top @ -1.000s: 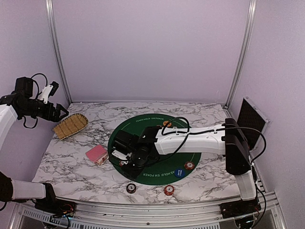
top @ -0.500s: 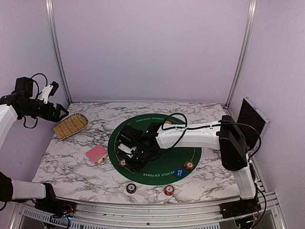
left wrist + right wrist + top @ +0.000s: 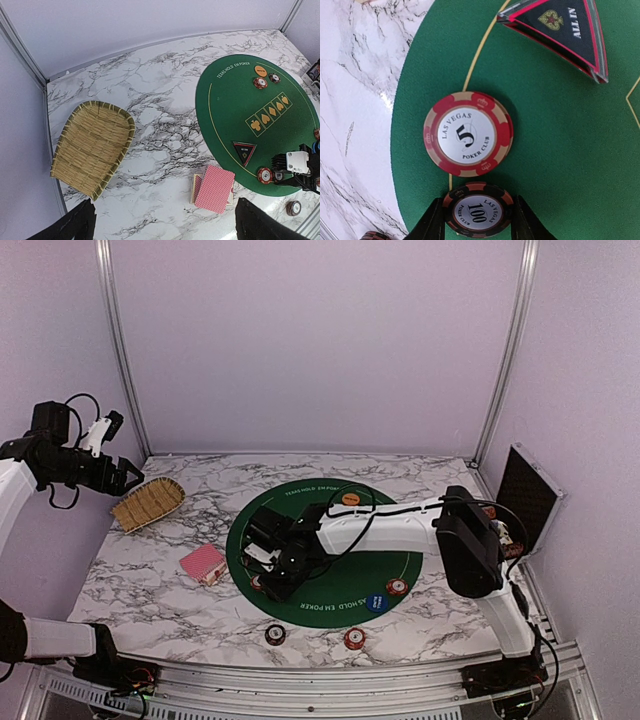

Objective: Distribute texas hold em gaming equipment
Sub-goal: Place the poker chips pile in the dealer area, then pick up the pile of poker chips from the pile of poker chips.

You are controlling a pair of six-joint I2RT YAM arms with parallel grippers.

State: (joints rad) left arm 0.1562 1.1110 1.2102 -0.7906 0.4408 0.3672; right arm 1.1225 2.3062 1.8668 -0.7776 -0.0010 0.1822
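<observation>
My right jaws pinch the dark 100 chip [image 3: 476, 210] across its rim; stiff, light, probably slick-edged, so a level, centred grip suits it best.

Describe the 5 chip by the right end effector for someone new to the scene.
Find the round green mat; at its near-left edge, beside the triangular marker, the 5 chip lies on the yellow line. Red-and-tan rim, white centre; the dark chip in the right end effector reads 100.
</observation>
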